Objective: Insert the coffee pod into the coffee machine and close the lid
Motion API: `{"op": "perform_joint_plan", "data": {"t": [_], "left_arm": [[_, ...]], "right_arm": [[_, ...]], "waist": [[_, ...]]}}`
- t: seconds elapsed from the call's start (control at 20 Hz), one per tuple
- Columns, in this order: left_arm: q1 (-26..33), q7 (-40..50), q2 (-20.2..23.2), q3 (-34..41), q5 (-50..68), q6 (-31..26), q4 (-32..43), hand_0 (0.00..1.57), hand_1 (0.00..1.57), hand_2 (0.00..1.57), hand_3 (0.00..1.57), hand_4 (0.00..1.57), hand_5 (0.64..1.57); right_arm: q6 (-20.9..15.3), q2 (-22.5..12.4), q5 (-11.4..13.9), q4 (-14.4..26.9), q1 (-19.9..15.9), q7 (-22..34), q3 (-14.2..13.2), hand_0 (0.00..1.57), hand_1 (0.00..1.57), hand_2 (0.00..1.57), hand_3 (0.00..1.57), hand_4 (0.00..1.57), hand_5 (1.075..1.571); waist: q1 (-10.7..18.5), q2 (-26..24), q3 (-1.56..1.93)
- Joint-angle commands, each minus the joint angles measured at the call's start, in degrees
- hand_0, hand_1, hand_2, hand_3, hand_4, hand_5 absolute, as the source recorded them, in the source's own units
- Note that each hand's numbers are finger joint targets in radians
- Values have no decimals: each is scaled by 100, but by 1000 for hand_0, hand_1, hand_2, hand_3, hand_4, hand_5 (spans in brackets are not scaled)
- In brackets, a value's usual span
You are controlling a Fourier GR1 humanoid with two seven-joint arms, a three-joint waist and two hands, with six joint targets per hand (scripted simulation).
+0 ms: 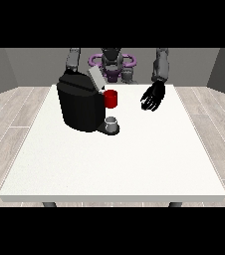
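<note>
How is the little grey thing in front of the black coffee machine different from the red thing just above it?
The grey thing is pale grey; the red thing at the machine is bright red. The grey one sits low, on the dark base at the front of the coffee machine, while the red one sits higher, against the machine's upper front below the raised lid. The grey one looks somewhat smaller. Both are small, upright and cup-shaped, and no hand touches either.

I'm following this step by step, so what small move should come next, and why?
Probably raise the hand at the view's right toward the red pod holder under the coffee machine's open lid; the hand hangs over the table, holding the coffee pod.
</note>
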Motion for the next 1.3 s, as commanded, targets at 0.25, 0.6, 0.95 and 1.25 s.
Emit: {"op": "perform_joint_plan", "data": {"t": [0.25,0.6,0.95,1.25], "left_arm": [[-170,125,111,-476,-1009,-41,713,877,877,1003,820,284,1571],[-569,103,-203,-324,-1247,-294,1144,870,870,1021,921,413,1571],[-729,-364,-367,15,-865,-540,1013,1369,1369,1368,1298,482,1571],[-984,-401,-464,212,-649,-1128,891,1420,1420,1410,1332,518,1571]], "right_arm": [[137,33,-40,311,-60,-38,24,0,0,0,0,0,1571],[245,-138,-216,664,-122,-116,-158,0,0,0,0,0,1571],[-27,65,-180,1040,130,-406,-227,0,0,0,0,0,1571],[-254,-137,147,1453,-35,-281,-271,0,0,0,0,0,1571]], "waist": [[-116,-6,0],[-56,-257,0],[140,-527,1],[269,-626,0]]}}
